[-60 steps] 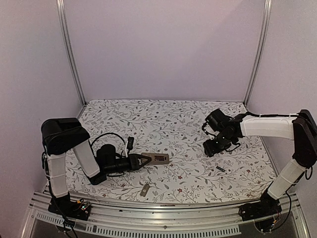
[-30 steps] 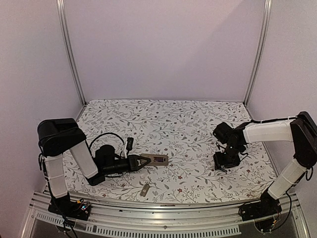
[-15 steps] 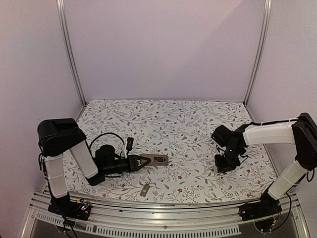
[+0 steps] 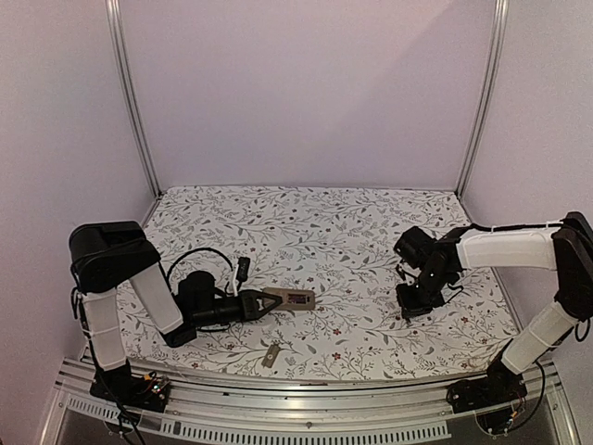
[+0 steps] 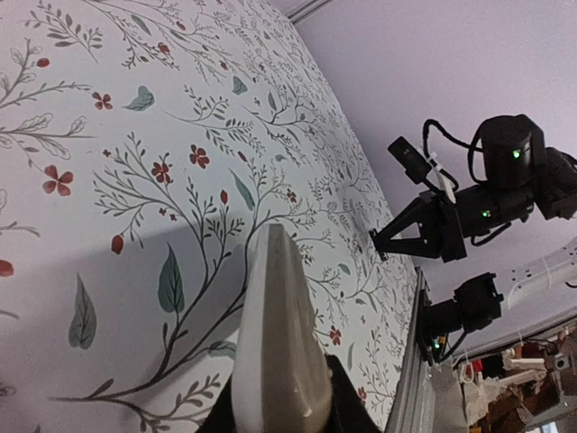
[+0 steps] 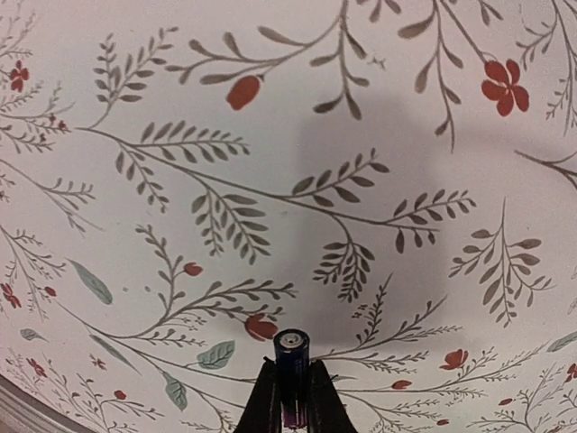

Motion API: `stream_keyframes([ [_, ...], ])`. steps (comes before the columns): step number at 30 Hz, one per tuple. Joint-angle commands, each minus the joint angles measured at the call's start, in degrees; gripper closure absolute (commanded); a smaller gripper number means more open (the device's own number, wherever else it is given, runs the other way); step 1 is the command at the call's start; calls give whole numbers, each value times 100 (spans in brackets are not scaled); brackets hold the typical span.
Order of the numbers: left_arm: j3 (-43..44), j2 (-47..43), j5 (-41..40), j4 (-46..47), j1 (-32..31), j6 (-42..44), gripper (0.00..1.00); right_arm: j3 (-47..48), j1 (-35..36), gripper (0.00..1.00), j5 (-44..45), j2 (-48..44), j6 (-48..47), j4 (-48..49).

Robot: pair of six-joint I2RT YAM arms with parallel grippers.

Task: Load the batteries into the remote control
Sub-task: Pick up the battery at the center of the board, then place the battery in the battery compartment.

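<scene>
Floral-printed cloth (image 4: pixel 315 232) covers the table, white with grey sprigs and red blossoms; on its left side the left gripper (image 4: pixel 267 301) lies low, jaws clamped on one end of the remote control (image 4: pixel 298 298), which juts rightward over the cloth and shows as a pale wedge in the left wrist view; well apart on the right, the right gripper (image 4: pixel 408 311) points down close to the cloth; a small grey-tan cover piece (image 4: pixel 270 355) lies alone by the near edge, in front of the remote control; smallest, a dark battery (image 6: pixel 291 359) sits pinched between the right gripper's fingers, its metallic end facing the right wrist camera.
</scene>
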Motion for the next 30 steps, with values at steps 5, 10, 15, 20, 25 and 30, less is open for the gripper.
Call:
stream_keyframes([
  [5,0,-289,-9,330,-136,334,100,118,49,100,-1382,-1055,-789,1526],
  [10,214,-783,-137,-517,-309,909,100,-86,128,100,-2486,-1483,-1391,2739],
  [15,505,-1374,-332,-1423,-542,1582,100,-400,345,100,-3140,-2241,-3030,4118],
  [20,460,-1683,-313,-1520,-567,1784,100,-801,356,100,-3839,-2947,-4713,5180],
  [25,465,-1652,-157,-1412,-562,1723,100,-761,363,100,-4318,-2984,-5656,5138],
  [30,478,-1764,-74,-1385,-564,1691,100,-617,436,100,-4331,-2951,-6053,4926],
])
